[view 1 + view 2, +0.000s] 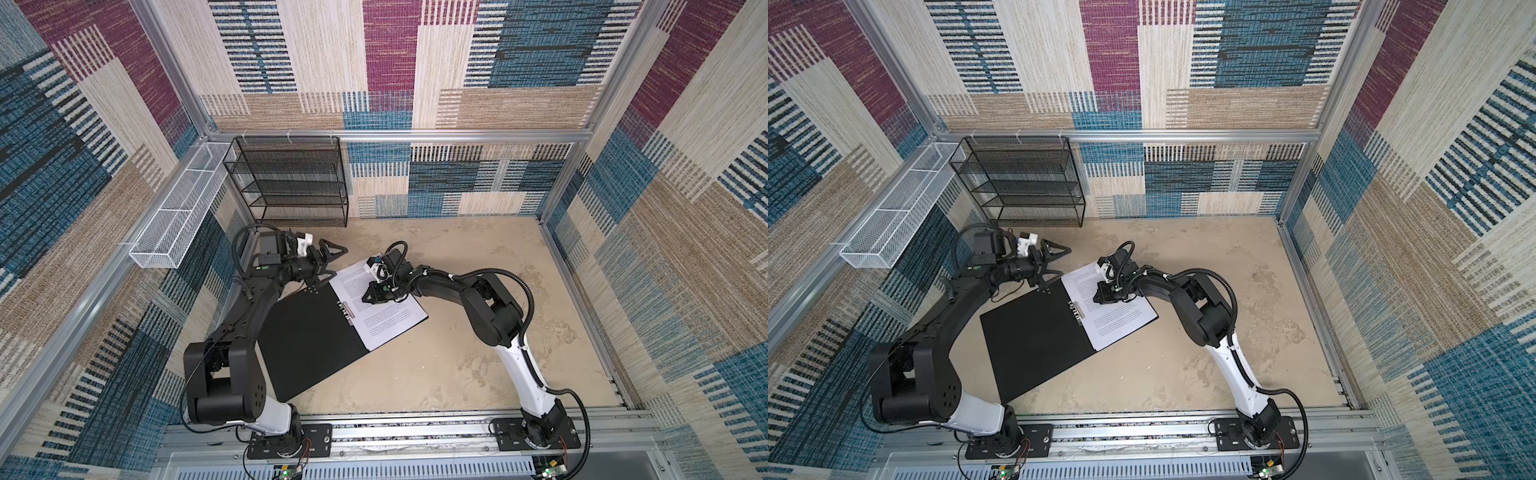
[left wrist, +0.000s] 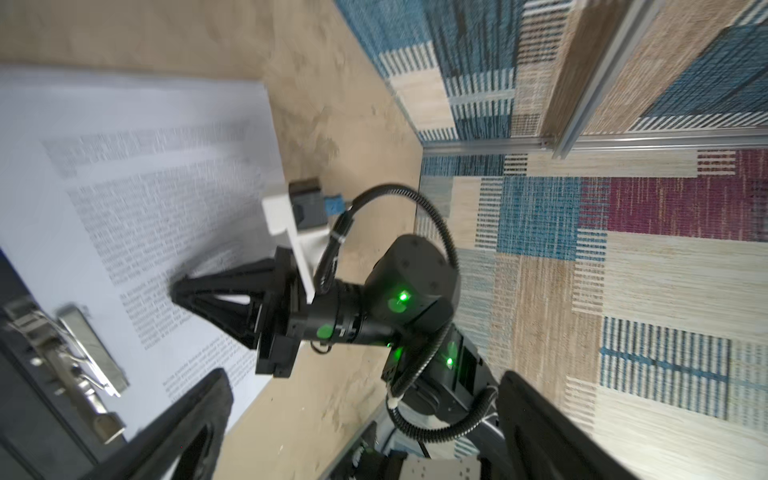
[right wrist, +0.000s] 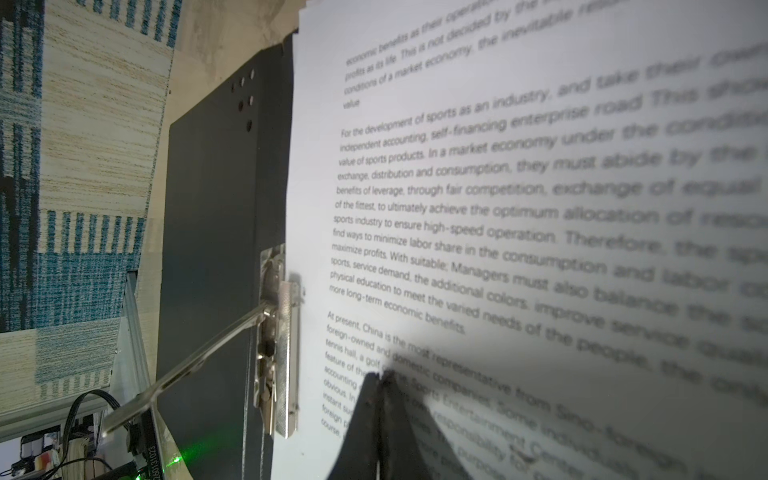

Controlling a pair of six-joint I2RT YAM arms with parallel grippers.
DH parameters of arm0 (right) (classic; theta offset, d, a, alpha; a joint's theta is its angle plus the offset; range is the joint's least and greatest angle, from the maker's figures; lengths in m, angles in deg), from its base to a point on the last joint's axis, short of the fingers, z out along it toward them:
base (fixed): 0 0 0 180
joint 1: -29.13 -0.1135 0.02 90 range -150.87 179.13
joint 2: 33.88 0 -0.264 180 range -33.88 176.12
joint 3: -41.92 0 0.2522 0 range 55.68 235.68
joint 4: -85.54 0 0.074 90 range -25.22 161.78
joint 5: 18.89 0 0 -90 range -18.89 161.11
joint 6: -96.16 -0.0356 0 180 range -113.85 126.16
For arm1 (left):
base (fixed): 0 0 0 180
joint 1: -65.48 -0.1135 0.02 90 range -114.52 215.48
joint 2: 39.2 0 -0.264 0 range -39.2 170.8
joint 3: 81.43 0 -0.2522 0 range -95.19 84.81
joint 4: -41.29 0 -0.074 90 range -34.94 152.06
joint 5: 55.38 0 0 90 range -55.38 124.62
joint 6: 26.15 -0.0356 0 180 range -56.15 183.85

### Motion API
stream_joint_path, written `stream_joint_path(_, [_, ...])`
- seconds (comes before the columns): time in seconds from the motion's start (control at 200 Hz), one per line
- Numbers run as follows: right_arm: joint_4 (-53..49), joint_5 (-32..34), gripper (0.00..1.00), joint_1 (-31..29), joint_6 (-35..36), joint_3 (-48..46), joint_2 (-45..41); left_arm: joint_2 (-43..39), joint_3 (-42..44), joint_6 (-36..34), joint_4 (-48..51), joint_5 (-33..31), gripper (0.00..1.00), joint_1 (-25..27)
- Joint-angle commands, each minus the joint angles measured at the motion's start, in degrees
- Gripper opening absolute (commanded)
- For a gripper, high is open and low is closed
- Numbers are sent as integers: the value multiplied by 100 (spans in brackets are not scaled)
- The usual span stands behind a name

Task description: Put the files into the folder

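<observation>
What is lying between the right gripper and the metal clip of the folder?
Only printed paper of the files lies between the right gripper and the metal clip; the right wrist view shows it.

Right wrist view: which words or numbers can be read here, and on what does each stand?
On the top sheet of the files:
"For the development of sports as an industry"
"exchange, distribution and consumption"
"sports industry to ensure high-speed operation"
"At present, China is the most"
Other lines are blurred.
The folder shows no lettering here.
Small white number on black plastic: unreadable.
</observation>
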Motion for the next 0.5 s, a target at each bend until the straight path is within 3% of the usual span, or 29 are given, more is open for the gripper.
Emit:
stream_joint_path(0.0, [-561, 304, 7, -11, 44, -6, -237, -19, -549, -1085, 2343, -1891, 99, -118])
stream_joint_path(0.14, [-731, 425, 15, -48, 86, 140, -648, 461, -627, -984, 2555, -1628, 99, -541])
stream_joint_path(0.28, [-1182, 800, 29, -203, 194, 525, -787, 1348, -996, -1090, 2894, -1641, 100, -531])
stream_joint_path(0.376, [-1461, 1083, 32, -294, 258, 795, -723, 1805, -1192, -1176, 2885, -1578, 85, -443])
stream_joint_path(0.436, [-1658, 1240, 34, -368, 318, 996, -641, 1984, -1306, -1167, 2881, -1594, 66, -387])
stream_joint_path(0.496, [-1786, 1371, 38, -447, 362, 1164, -567, 2168, -1410, -1141, 2884, -1583, 55, -368])
